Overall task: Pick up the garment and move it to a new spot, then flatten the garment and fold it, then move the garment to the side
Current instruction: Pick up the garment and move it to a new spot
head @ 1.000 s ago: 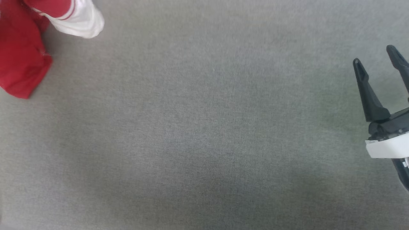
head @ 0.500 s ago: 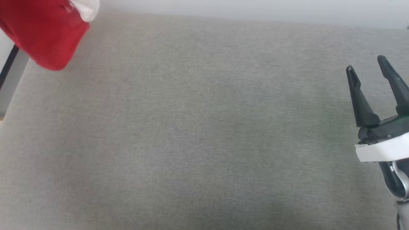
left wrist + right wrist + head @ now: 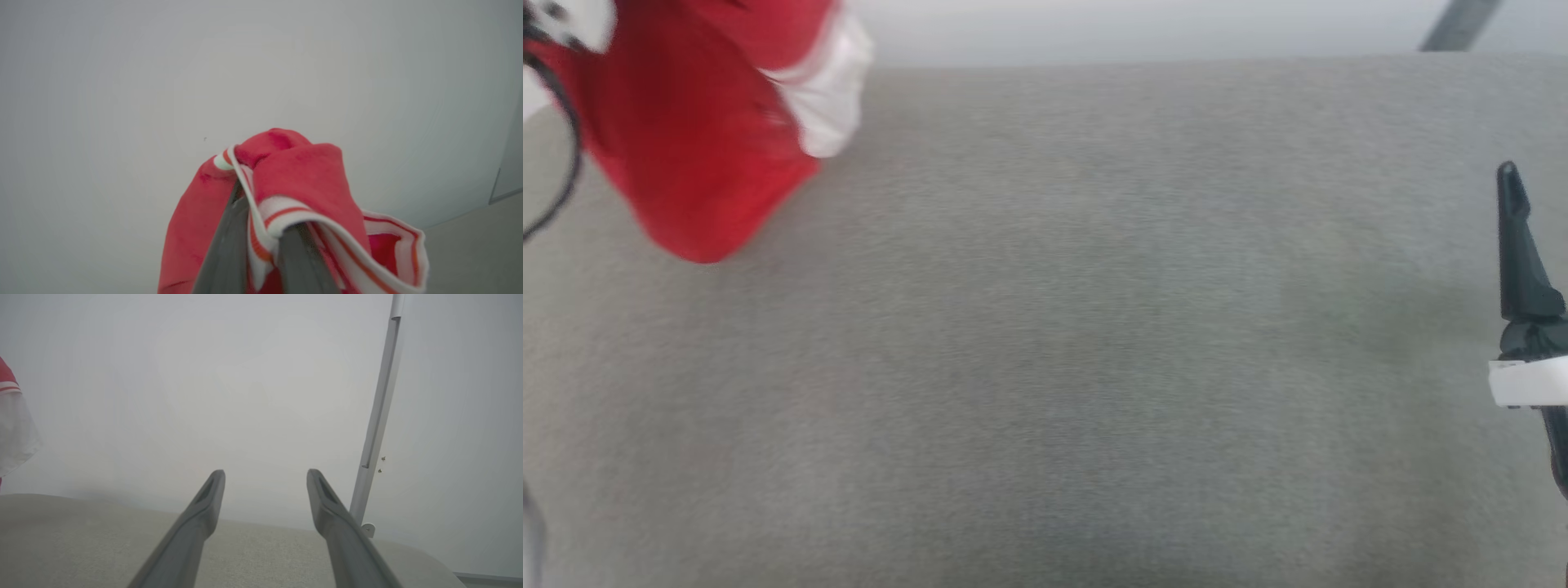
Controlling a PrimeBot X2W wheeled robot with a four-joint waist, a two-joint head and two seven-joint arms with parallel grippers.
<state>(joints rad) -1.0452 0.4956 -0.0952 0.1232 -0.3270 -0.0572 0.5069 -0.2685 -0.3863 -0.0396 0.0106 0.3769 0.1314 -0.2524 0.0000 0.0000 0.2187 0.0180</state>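
Note:
The garment [image 3: 686, 147] is a red cloth with a white sleeve, hanging bunched above the far left of the grey surface. Its lettering is hidden in the folds. In the left wrist view my left gripper [image 3: 265, 212] is shut on the garment's white-and-red striped trim [image 3: 282, 212], with red cloth draped over the fingertips. My right gripper [image 3: 265, 475] is open and empty above the surface's right side. One of its dark fingers [image 3: 1521, 261] shows at the head view's right edge. The white sleeve [image 3: 12, 428] also shows at the right wrist view's left edge.
A grey fabric-covered surface [image 3: 1045, 343] spans the head view, with its far edge near the top against a pale wall. A metal pole [image 3: 376, 428] stands behind the far right corner. A dark cable [image 3: 568, 163] loops at the left edge.
The head camera has shifted, bringing the far edge and wall into view. The garment has been lifted off the surface and now hangs from the left gripper. The right gripper stays open.

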